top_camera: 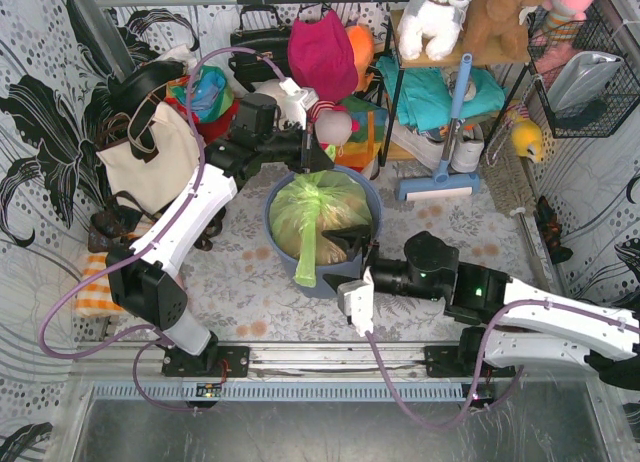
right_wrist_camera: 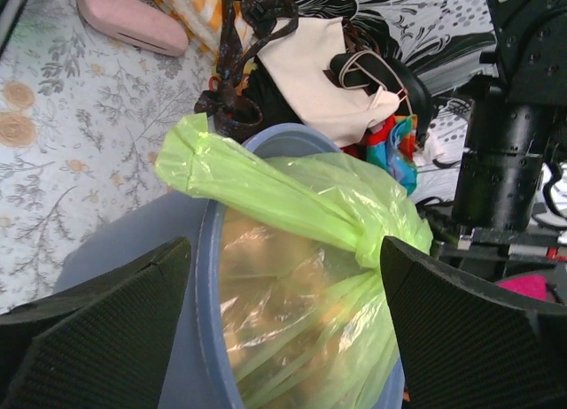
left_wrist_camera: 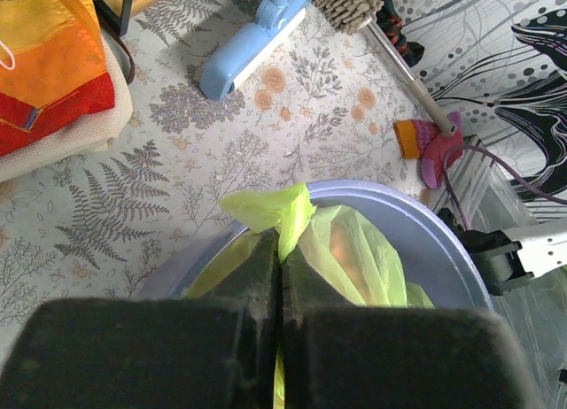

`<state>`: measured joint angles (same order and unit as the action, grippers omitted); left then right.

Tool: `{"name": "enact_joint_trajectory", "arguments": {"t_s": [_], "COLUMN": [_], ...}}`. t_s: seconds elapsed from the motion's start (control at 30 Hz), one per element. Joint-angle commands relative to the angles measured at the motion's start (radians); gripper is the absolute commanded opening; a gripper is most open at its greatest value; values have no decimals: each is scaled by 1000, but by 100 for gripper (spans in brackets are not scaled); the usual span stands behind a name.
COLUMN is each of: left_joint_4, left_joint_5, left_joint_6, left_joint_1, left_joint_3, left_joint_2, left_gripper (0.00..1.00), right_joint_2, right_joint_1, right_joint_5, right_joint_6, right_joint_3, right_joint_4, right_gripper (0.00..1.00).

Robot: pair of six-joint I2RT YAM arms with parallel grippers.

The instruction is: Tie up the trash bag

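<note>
At the far left a cream tote (top_camera: 150,162) is leaning by the patterned wall (top_camera: 40,132), its near corner cut off by the left arm crossing in front. From overhead the left gripper (top_camera: 318,162) is hard to make out, its tips merging with dark clutter at the far rim of the blue bin (top_camera: 272,207). Its wrist camera is showing more. The fingers (left_wrist_camera: 257,276) are pressing together on a thin strip of the trash bag (left_wrist_camera: 354,258). The plastic is sticking up above them, and the strip's lower run is hiding behind them.

The trash bag (top_camera: 325,212) is sitting inside the bin in the middle of the table, its bottom hidden by the bin wall. Tan contents are showing only dimly through the green film. A twisted tail is draping over the near rim. Whether the gather where it starts is a knot cannot be told.

To the right, the right gripper (top_camera: 362,277) is standing wide apart at the near rim, holding nothing. In its own camera its fingers (right_wrist_camera: 97,312) are framing bin and bag, touching neither as far as can be seen.

A grey floral table cover (top_camera: 240,272) is lying under everything. At the back right a shelf (top_camera: 392,82) is carrying plush toys (top_camera: 440,17). A blue broom head (top_camera: 437,188) is lying below it, and a wire basket (top_camera: 585,112) is hanging on the right wall.
</note>
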<state>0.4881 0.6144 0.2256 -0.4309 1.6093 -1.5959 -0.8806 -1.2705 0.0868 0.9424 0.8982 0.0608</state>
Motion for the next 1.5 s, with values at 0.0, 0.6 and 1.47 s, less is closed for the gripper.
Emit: {"name": "enact_joint_trajectory", "arguments": {"t_s": [0.0, 0.6, 1.47], "left_joint_4": [-22, -36, -134], "left_joint_5": [32, 40, -97], "left_joint_6": [-15, -10, 2], "left_joint_1": [1, 1, 1], "left_joint_3": [5, -19, -85], "left_joint_2": [3, 26, 72], "left_gripper": [4, 4, 3], "right_joint_2": [-44, -177, -218], "right_joint_1": [-6, -6, 57], "right_joint_5": [44, 31, -103], "right_joint_6": [116, 99, -738], "right_joint_3": [-9, 5, 161], "right_joint_4": [-135, -405, -205], "right_gripper": [87, 64, 0]}}
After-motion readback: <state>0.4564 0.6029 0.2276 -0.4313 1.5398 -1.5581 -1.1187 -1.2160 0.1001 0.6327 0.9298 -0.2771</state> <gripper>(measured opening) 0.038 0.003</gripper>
